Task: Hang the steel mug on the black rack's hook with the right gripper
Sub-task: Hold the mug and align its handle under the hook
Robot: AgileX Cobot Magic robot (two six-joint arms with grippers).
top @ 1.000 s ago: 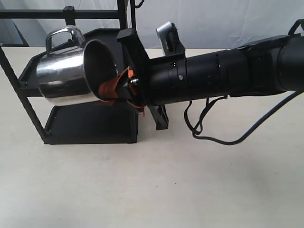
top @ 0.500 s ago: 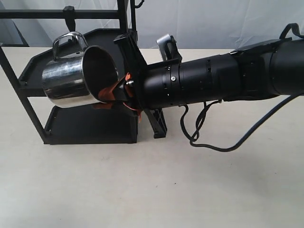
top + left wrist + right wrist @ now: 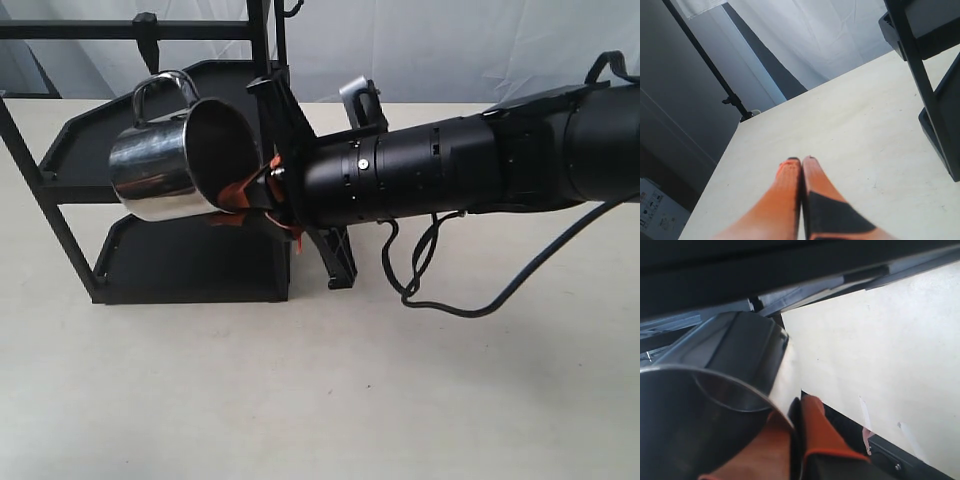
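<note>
Only the exterior view shows the right end effector (image 3: 240, 195) gripping the steel mug (image 3: 165, 172) below the hook (image 3: 148, 32).

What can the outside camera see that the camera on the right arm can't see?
Only the exterior view shows the steel mug's handle, the hook just above it, and most of the black rack. Only the right wrist view shows, up close, an orange finger pressed on the mug's rim. Both show the steel mug, lying on its side in the right pincer, and the pale table.
</note>
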